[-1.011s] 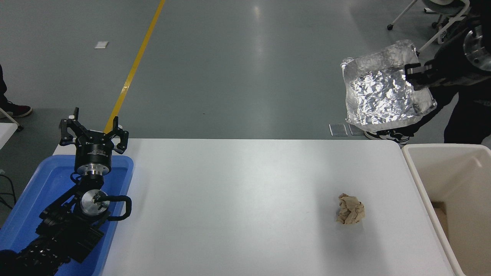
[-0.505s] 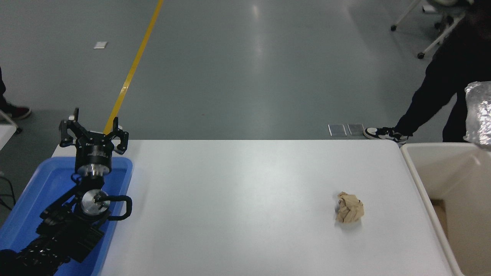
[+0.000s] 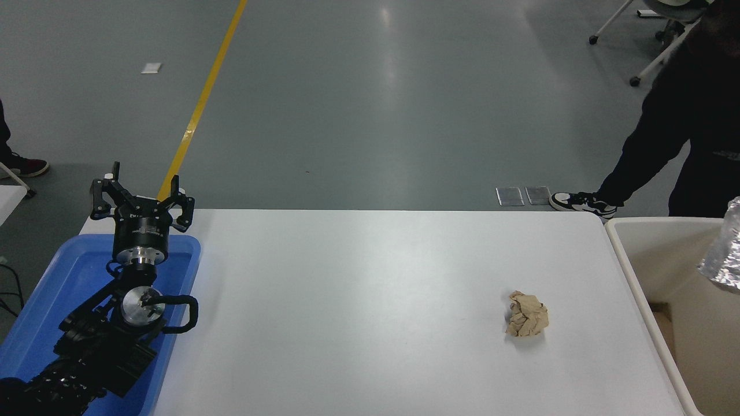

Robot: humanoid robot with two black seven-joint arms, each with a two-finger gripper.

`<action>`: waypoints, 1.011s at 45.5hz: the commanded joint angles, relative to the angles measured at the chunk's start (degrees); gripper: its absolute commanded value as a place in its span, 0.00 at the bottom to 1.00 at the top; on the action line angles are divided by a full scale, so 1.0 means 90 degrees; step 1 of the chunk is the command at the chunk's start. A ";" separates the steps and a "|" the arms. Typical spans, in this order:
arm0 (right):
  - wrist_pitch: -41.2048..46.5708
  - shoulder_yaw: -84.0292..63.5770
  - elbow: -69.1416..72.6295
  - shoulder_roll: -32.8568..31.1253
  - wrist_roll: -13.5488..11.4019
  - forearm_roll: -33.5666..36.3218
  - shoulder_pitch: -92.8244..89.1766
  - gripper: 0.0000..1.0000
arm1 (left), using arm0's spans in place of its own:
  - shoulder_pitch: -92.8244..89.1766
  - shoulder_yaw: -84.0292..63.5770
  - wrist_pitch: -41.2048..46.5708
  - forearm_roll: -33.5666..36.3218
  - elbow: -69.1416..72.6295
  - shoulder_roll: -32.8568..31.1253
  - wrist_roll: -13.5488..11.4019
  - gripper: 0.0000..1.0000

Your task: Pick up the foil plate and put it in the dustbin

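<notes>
Foil plate dropping over the dustbin at the worktop's right edge

We are seeing only a sliver of the foil plate [image 3: 725, 253] now, at the frame's right border over the dustbin [image 3: 630, 266]; a second ago it was riding high beyond the far right corner in our right hand, and half a second ago it was already sliding out of view above the bin's rim. We are judging the carry as nearly done, with the release into the bin remaining. Our right hand is lying outside the frame, so we cannot tell whether it is gripping the plate. Our left hand [image 3: 141, 193] is resting parked, fingers spread, over the blue tray [image 3: 34, 323] at the left edge. The crumpled brown paper ball [image 3: 526, 314] is lying untouched toward the right edge.
</notes>
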 commanded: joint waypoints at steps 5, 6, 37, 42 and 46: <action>-0.0570 0.0796 -0.1014 0.1071 -0.0187 0.0894 -0.1552 0.00 | 0.0000 0.0000 0.0000 -0.0010 0.0000 0.0000 -0.0001 0.99; -0.0600 0.0806 -0.1014 0.1081 -0.0187 0.0894 -0.1561 0.00 | 0.0000 0.0000 0.0000 -0.0010 0.0000 0.0000 -0.0001 0.99; -0.0434 0.0690 0.0653 0.0673 -0.0177 -0.0111 -0.0138 1.00 | 0.0000 0.0000 0.0010 -0.0001 0.0000 0.0000 -0.0001 0.99; -0.0424 -0.0072 0.1786 0.0300 -0.0148 -0.0337 0.1063 1.00 | 0.0000 0.0000 0.0010 -0.0001 0.0000 0.0000 -0.0010 0.99; -0.0259 -0.0716 0.2645 0.0203 -0.0148 -0.0356 0.2215 1.00 | 0.0000 0.0000 0.0000 -0.0001 0.0000 0.0000 -0.0001 0.99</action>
